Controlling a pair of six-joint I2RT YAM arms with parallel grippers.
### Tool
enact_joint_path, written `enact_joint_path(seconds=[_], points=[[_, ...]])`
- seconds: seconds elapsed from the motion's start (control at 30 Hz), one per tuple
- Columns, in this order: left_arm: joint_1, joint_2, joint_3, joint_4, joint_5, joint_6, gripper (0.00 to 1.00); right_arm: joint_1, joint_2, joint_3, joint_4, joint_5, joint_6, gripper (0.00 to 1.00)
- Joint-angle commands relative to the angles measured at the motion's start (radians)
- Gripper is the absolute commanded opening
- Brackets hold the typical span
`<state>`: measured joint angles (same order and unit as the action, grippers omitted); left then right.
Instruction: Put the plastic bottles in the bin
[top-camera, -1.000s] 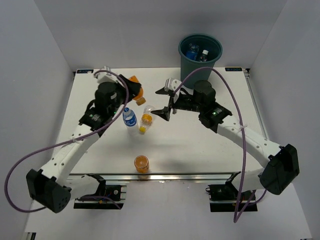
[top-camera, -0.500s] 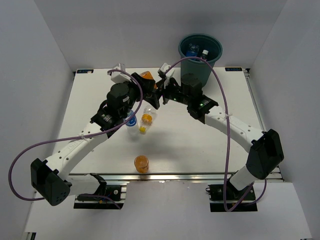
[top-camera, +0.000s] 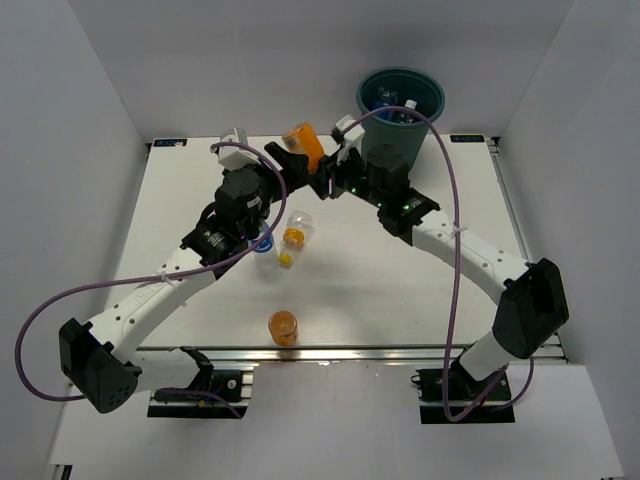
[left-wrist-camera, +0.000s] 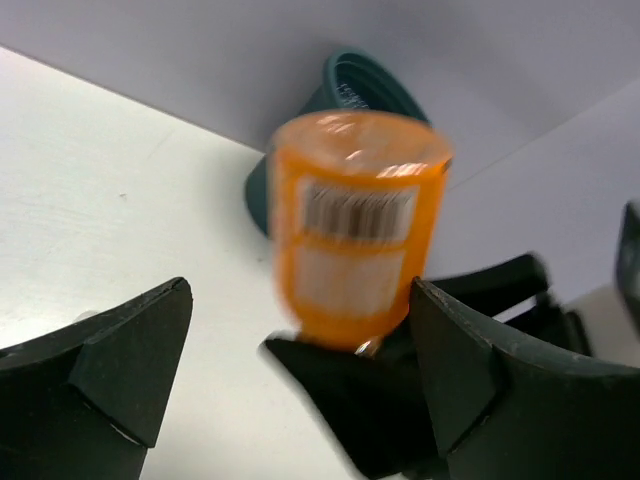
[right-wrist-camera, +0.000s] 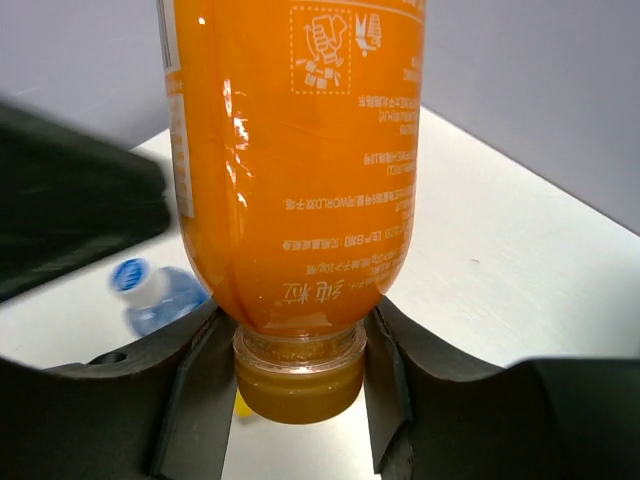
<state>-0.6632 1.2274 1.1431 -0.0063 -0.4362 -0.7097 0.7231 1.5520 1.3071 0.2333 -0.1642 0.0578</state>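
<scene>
Your right gripper (right-wrist-camera: 300, 360) clamps the orange bottle (right-wrist-camera: 300, 180) only by its neck, left gripper (left-wrist-camera: 300, 310) open; it may slip before the bin (top-camera: 361, 98).

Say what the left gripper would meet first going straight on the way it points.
Most likely the orange bottle, held by the right gripper, just ahead of the open jaws of the left gripper; depth is unclear.

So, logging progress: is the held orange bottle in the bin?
Out: right end effector grips the orange bottle by its neck, beside the bin.
</scene>
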Motion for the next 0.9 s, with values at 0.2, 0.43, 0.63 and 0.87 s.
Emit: enact_joint_path(seconds=[0.2,0.43,0.63,0.87], points=[[0.013,-0.081,0.079,-0.253,-0.373,0.062,0.98,-0.316,0.216,0.425,-0.127,0.077,0.052,0.00],[0.073,-0.066,0.064,-0.359,-0.362,0.053,0.98,-0.470,0.551,0.895,-0.293,0.147,0.027,0.24],[0.076,-0.031,0.047,-0.455,-0.308,0.058,0.98,-0.485,0.640,0.945,-0.203,0.294,-0.094,0.86],[0.076,-0.045,0.017,-0.534,-0.268,0.039,0.98,-0.485,0.576,0.928,-0.232,0.198,-0.151,0.89]])
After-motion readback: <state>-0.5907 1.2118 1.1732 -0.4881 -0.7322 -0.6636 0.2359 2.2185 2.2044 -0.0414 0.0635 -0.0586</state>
